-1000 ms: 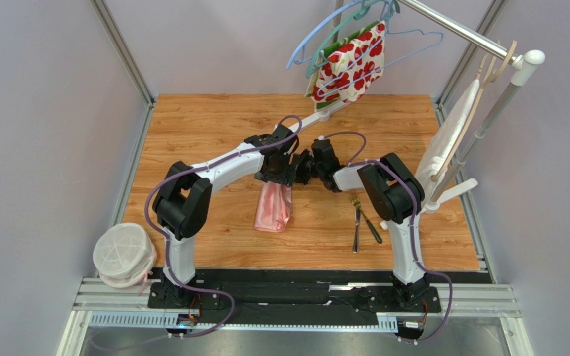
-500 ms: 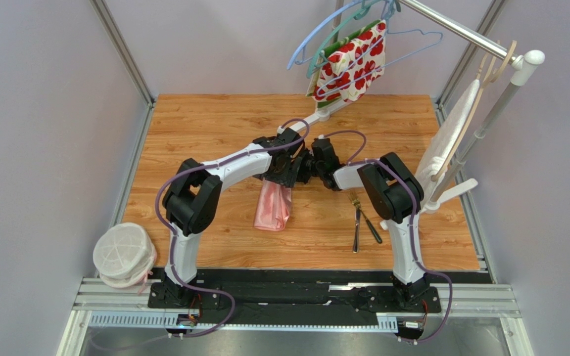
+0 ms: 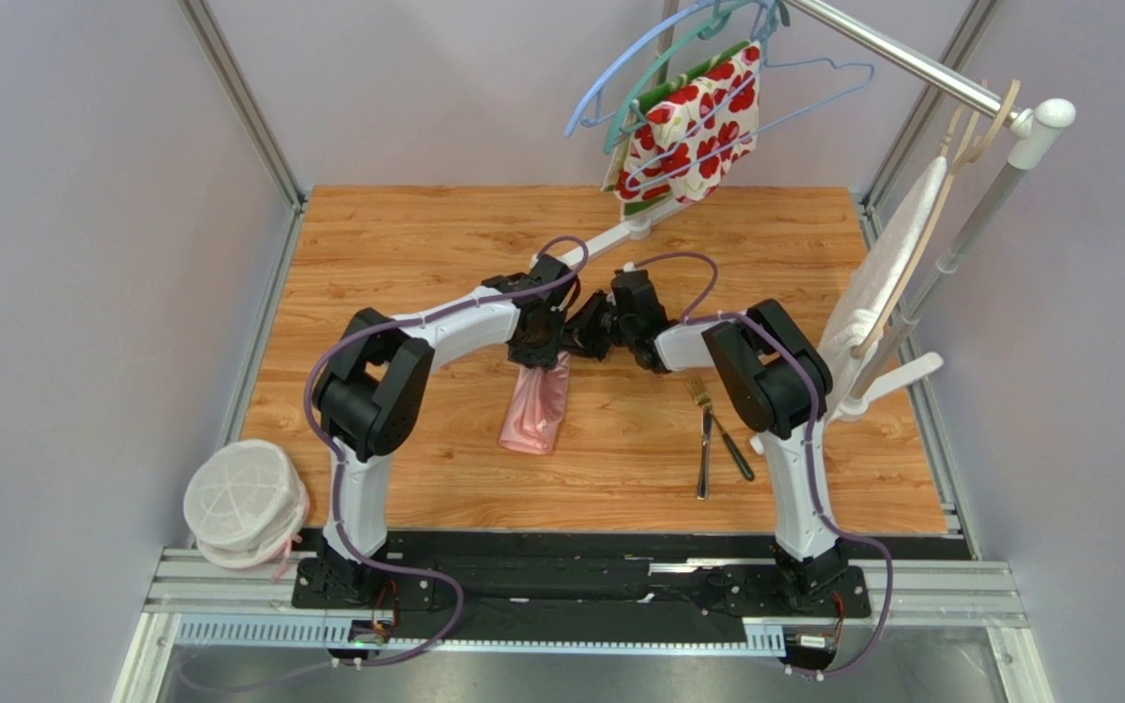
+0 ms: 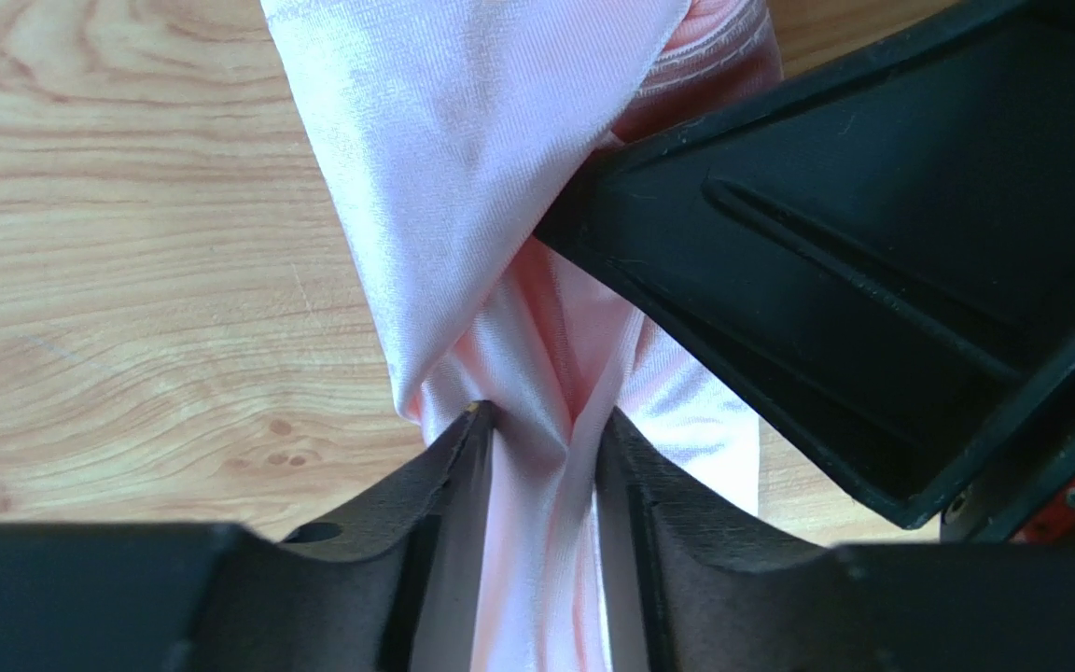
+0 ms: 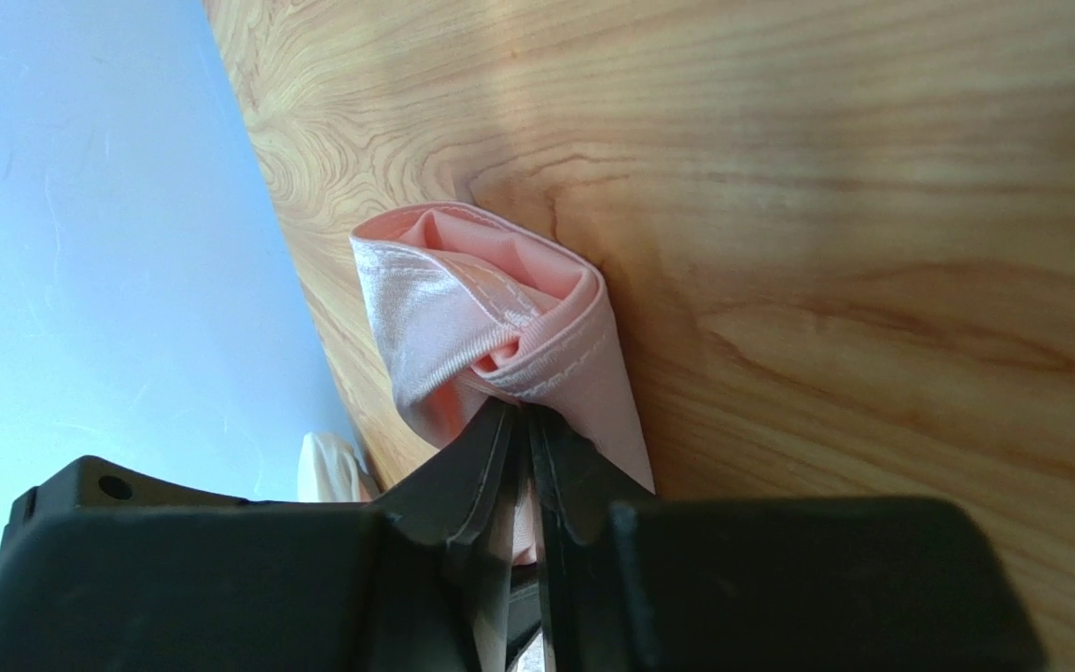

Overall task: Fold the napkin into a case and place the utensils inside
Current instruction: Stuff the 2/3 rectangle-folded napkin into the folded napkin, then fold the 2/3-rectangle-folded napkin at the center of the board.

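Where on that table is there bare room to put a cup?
Bare wood lies left of the left arm, along the far edge of the table, and between napkin and fork. The middle, where the left gripper and right gripper meet, is crowded.

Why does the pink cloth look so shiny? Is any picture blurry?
Left wrist view: light gleams off the satiny napkin, nearly white along its folds. Right wrist view: the cloth is sharp and its stitching shows clearly. Top view: the light is even, with nothing blurry and no glare.
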Controlling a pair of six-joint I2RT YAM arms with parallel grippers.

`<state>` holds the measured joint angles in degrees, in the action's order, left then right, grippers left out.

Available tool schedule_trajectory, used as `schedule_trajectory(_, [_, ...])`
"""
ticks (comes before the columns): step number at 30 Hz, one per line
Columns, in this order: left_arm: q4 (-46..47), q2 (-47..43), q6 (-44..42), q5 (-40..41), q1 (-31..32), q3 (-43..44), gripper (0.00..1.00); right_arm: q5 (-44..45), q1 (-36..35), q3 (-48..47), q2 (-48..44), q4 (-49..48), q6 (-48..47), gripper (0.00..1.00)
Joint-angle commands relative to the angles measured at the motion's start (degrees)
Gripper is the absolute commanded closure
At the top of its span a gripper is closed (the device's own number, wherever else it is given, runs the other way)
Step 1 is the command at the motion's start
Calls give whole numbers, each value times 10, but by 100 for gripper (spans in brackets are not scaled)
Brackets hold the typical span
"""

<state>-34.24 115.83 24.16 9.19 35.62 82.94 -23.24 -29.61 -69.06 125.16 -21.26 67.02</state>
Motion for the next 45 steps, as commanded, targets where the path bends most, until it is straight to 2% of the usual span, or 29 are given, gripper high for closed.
schedule_trajectory(1, [40, -18, 11, -9, -18, -37, 62, -25, -6, -24, 14, 74, -65, 81])
schedule_trajectory(5, [51, -29, 15, -16, -23, -61, 73, -77, 2, -56, 10, 118, -108, 72])
schedule_trajectory(9, [60, -36, 19, -39, -31, -71, 76, -129, 15, -85, -7, 178, -163, 62])
schedule_trajectory(10, [62, -38, 20, -43, -33, -74, 76, -130, 16, -81, -15, 189, -181, 55])
schedule_trajectory(13, [62, -43, 24, -47, -36, -80, 79, -133, 24, -74, -49, 205, -202, 47])
schedule_trajectory(20, [73, -56, 34, -80, -44, -93, 82, -152, 31, -76, -59, 209, -213, 46])
schedule_trajectory(23, [72, -56, 38, -88, -45, -89, 83, -150, 25, -75, -54, 206, -218, 55])
schedule_trajectory(25, [72, -61, 42, -88, -45, -91, 85, -142, 22, -78, -43, 206, -218, 72])
schedule_trajectory(27, [71, -64, 44, -99, -45, -92, 86, -138, 17, -83, -40, 205, -219, 84])
schedule_trajectory(30, [72, -66, 46, -104, -45, -93, 87, -125, 15, -90, -29, 200, -219, 92])
schedule_trajectory(34, [71, -66, 49, -114, -45, -93, 88, -115, 15, -114, -11, 203, -221, 96])
schedule_trajectory(45, [71, -68, 51, -126, -45, -91, 89, -95, 13, -172, 37, 222, -220, 97])
